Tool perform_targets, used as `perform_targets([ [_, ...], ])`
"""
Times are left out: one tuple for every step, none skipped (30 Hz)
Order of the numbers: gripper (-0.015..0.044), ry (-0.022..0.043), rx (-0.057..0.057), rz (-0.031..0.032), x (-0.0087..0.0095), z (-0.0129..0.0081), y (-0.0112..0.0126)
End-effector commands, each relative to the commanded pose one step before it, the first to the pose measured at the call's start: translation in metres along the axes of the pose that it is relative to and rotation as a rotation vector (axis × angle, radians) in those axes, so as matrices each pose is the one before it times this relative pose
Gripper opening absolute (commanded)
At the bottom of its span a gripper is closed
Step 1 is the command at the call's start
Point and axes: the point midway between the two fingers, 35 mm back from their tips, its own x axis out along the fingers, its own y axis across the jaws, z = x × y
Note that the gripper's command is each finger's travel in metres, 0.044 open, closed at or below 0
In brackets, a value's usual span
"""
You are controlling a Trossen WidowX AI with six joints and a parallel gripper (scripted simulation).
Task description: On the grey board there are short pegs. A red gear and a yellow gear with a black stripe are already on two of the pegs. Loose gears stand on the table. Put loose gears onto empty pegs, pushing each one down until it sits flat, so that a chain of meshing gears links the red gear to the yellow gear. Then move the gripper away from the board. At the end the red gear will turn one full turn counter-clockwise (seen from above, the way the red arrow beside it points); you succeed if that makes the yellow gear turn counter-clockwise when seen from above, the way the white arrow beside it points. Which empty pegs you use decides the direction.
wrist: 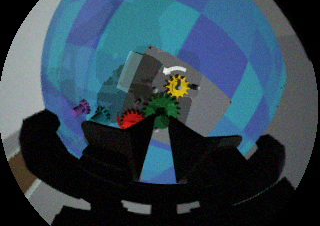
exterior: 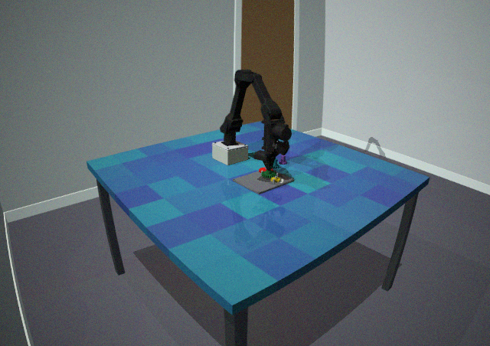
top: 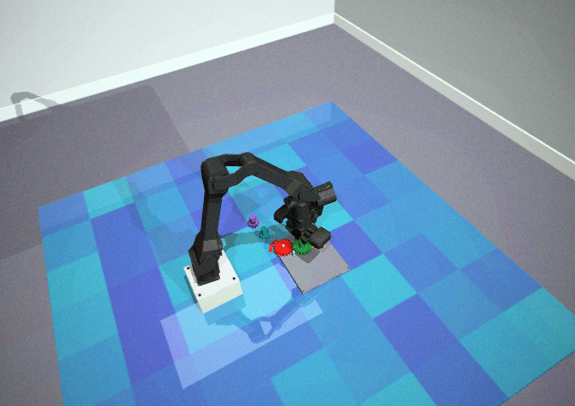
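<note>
Green gear: over the grey board, its hub gripped by the nearly closed gripper. Wrist view, from green gear: yellow gear at one o'clock, red gear near eight o'clock; teal gear and purple gear toward nine o'clock, off the board. Whether green sits flat: cannot tell.

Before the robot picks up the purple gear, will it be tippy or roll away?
It might tip if bumped, since the purple gear has a tall knob above a small toothed base. On its side it would probably roll unevenly, because its rim has teeth. It looks stiff, so squeezing the knob probably won't bend it.
</note>
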Motion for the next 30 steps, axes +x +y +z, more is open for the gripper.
perform_targets([
  [0.0,0.00198,0.0018,-0.00144,0.0011,0.00014,-0.00022],
  [0.0,-0.00001,-0.0086,0.00002,0.00025,0.00016,0.00019],
  [0.0,-0.00001,-0.0109,0.00002,0.00025,0.0001,0.00022],
  [0.0,0.0,-0.0083,0.00001,0.00015,0.00003,0.00016],
  [0.0,0.0,-0.0106,0.00001,0.00016,-0.00001,0.00018],
  [0.0,0.00001,-0.0141,0.00002,0.00018,-0.00005,0.00021],
  [0.0,0.00001,-0.0171,0.00002,0.00017,-0.0001,0.00022],
  [0.0,0.00001,-0.0186,0.00002,0.00013,-0.00015,0.00019],
  [0.0,0.00002,-0.0192,0.00001,0.00011,-0.00018,0.00015],
  [0.0,0.00002,-0.0196,0.00001,0.0001,-0.00021,0.0001],
  [0.0,0.00002,-0.0198,0.0,0.0001,-0.00021,0.00004],
  [0.0,0.00002,-0.0196,0.0,0.00011,-0.00021,-0.00001],
  [0.0,0.00002,-0.0192,0.0,0.00012,-0.00019,-0.00007],
  [0.0,0.00001,-0.0185,-0.00001,0.00013,-0.00016,-0.00011],
  [0.0,0.00001,-0.0175,-0.00001,0.00013,-0.00012,-0.00015],
  [0.0,0.00001,-0.0163,-0.00001,0.00012,-0.00008,-0.00017],
  [0.0,0.0,-0.0147,-0.00001,0.00011,-0.00002,-0.00019],
  [0.0,0.0,-0.013,-0.00001,0.0001,0.00003,-0.00019],
  [0.0,0.0,-0.0111,-0.00001,0.00008,0.00008,-0.00017],
  [0.0,-0.00001,-0.009,-0.00001,0.00006,0.00013,-0.00015],
  [0.0,-0.00002,-0.0102,-0.00001,0.00006,0.00024,-0.00016],
  [0.0,-0.00002,-0.0049,0.0,0.00004,0.00023,-0.00007],
  [0.0,-0.00002,-0.0014,0.0,0.00008,0.00023,0.0],
  [0.0,-0.00001,0.001,0.0,0.00011,0.00014,0.00004],
  [0.0,-0.00001,0.0035,0.00001,0.00021,0.00019,0.00011],
  [0.0,-0.00001,0.0061,0.00001,0.00024,0.00016,0.00016],
  [0.0,-0.00001,0.0087,0.00002,0.00026,0.00011,0.00019],
  [0.0,0.0,0.0069,0.00001,0.00017,0.00003,0.00013],
  [0.0,0.0,0.0092,0.00001,0.00018,-0.00001,0.00015],
  [0.0,0.0,0.0125,0.00001,0.00018,-0.00005,0.00017],
])
